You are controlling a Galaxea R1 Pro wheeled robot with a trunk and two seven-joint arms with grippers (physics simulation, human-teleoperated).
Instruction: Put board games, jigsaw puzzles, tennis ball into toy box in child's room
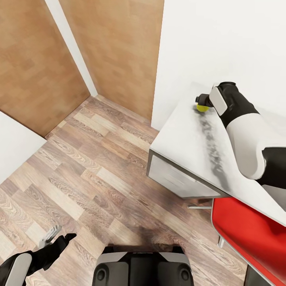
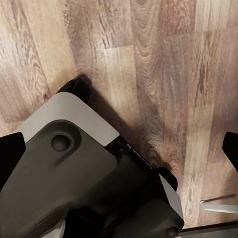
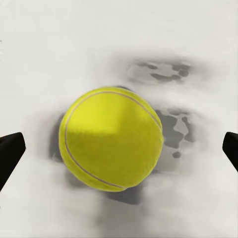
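Note:
A yellow tennis ball [image 1: 202,107] lies on the pale grey speckled table [image 1: 184,137] near its far edge by the white wall. My right gripper [image 1: 201,101] hovers just over the ball, partly covering it. In the right wrist view the tennis ball [image 3: 111,139] sits midway between the two dark fingertips [image 3: 10,153], and the right gripper [image 3: 119,151] is open wide and apart from it. My left gripper [image 1: 59,235] hangs low over the wood floor at the lower left, open with nothing in it. In the left wrist view the left gripper [image 2: 119,151] points down at my own base.
A red chair [image 1: 246,234] stands against the table's near side at the lower right. The table's grey drawer front [image 1: 174,178] faces the floor. My base [image 1: 143,266] is at the bottom centre. Wooden door panels [image 1: 115,47] line the far side, with plank floor [image 1: 91,159] between.

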